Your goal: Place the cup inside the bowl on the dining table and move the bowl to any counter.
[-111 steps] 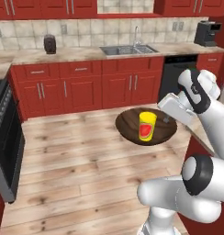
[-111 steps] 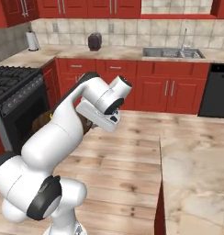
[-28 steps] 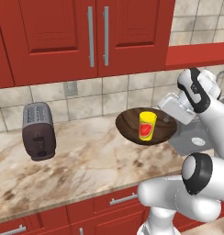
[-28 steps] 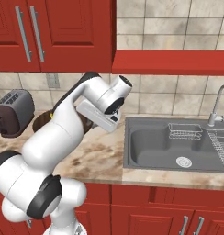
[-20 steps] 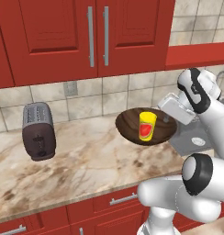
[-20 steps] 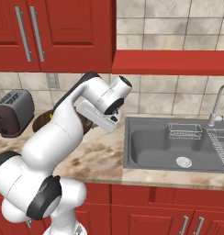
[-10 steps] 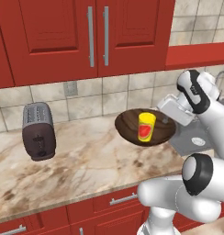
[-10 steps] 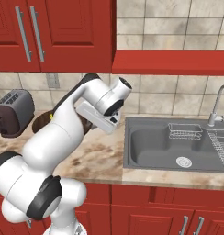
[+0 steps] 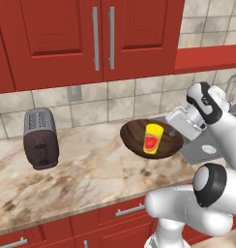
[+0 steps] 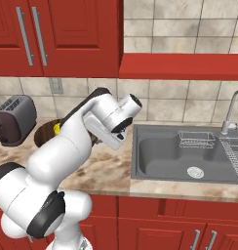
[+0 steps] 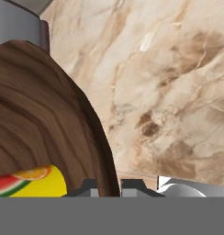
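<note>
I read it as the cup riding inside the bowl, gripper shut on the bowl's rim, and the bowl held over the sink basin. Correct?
Not quite: the bowl is over the marble counter, left of the sink, not over the basin. The left base view shows this, and the hand view shows marble beneath the rim. The cup does sit inside, and the gripper is shut on the bowl's rim.

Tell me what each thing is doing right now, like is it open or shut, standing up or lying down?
gripper: shut on the bowl's rim.
bowl: held over the counter, cup inside.
cup: upright in the bowl.
toaster: standing on the counter.
upper cabinet doors: shut.
sink: no water running that I can see.
</note>
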Tool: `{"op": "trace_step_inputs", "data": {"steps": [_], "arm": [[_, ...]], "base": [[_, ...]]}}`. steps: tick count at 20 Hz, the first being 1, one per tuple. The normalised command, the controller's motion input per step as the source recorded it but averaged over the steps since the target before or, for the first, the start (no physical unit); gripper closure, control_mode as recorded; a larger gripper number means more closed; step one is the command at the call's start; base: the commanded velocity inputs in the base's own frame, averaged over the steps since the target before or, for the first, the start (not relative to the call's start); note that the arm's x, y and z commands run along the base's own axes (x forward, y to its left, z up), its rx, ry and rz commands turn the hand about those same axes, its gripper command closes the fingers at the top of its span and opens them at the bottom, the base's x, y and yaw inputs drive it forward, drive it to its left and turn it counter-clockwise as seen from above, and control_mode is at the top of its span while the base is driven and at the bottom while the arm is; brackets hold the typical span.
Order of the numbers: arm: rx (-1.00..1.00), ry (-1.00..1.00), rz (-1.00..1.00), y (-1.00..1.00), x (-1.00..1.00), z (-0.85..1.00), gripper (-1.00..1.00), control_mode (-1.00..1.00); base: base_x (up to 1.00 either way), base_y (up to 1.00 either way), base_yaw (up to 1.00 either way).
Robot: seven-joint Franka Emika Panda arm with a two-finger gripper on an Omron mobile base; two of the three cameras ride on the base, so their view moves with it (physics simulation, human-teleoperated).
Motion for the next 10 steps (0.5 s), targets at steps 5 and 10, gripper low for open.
{"op": "trace_step_inputs", "data": {"steps": [5,10], "arm": [[0.03,0.00,0.00,0.01,0.00,-0.11,1.00,-1.00],[0.01,0.00,0.00,0.04,0.00,-0.17,1.00,-1.00]], "base": [[0.00,0.00,0.00],[0.00,0.00,0.00]]}}
